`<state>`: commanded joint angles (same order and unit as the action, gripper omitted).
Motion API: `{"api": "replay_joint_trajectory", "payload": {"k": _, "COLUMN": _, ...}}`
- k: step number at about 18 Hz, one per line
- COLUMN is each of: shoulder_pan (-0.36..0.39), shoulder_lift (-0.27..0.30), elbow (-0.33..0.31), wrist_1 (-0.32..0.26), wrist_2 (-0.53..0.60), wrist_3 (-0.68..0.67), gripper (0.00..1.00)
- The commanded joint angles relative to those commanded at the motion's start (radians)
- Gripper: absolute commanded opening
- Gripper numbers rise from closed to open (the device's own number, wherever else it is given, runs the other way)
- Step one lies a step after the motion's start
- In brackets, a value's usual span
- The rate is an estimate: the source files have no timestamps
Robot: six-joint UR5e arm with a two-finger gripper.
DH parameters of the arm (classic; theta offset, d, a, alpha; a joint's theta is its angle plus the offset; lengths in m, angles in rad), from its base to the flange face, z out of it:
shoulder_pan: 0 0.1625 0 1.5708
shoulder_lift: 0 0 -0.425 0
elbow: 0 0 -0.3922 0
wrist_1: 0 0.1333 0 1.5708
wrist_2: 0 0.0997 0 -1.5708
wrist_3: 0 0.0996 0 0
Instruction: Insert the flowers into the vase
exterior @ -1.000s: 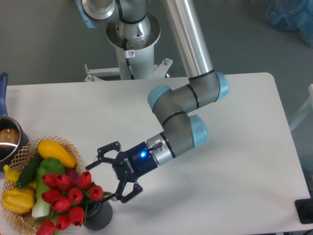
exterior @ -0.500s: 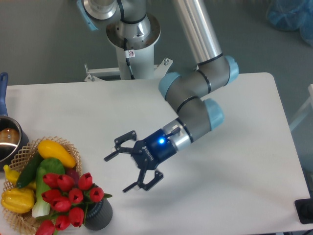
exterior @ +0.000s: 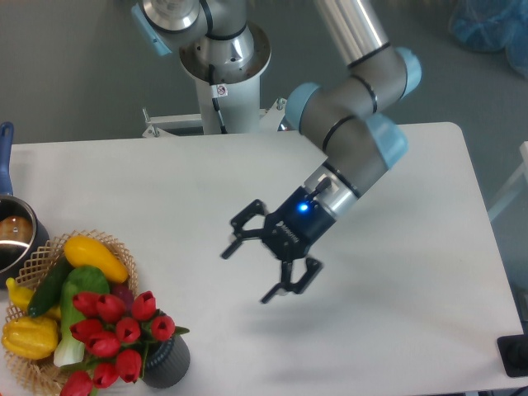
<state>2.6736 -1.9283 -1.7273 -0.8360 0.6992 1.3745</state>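
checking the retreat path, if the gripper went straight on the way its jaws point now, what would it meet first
The gripper, jaws open, points down-left in the image. On that line lie the flowers standing in the vase, with only bare table between. Its height is unclear, so it might meet the tabletop first.

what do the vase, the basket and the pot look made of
Vase: dark grey-black, matte, ribbed wall; looks like plastic or ceramic, cannot tell which. Basket: woven tan strands with open gaps, likely wicker. Pot: shiny reflective rim, looks like metal, with a blue handle, probably plastic.
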Motion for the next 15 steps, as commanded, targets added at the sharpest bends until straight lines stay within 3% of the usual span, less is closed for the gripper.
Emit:
{"api": "replay_joint_trajectory", "payload": {"k": 3, "shoulder_pan": 0.023, "shoulder_lift": 0.003, "elbow": -0.003, "wrist_1": 0.002, "wrist_2": 0.135, "wrist_3": -0.003, "gripper": 1.00}}
{"api": "replay_joint_trajectory", "payload": {"k": 8, "shoulder_pan": 0.022, "shoulder_lift": 0.023, "elbow": -0.005, "wrist_1": -0.005, "wrist_2": 0.530, "wrist_3": 0.029, "gripper": 1.00}}
{"api": "replay_joint_trajectory", "payload": {"k": 11, "shoulder_pan": 0.017, "shoulder_lift": 0.054, "elbow": -0.009, "wrist_1": -0.009, "wrist_2": 0.641, "wrist_3": 0.106, "gripper": 1.00}}
{"api": "replay_joint_trajectory", "payload": {"k": 13, "shoulder_pan": 0.014, "shoulder_lift": 0.057, "elbow": -0.008, "wrist_1": -0.009, "wrist_2": 0.767, "wrist_3": 0.112, "gripper": 1.00}}
{"api": "replay_joint_trajectory", "payload": {"k": 15, "shoulder_pan": -0.003, "shoulder_lift": 0.055, "elbow": -0.006, "wrist_1": -0.011, "wrist_2": 0.821, "wrist_3": 0.110, "gripper": 1.00}}
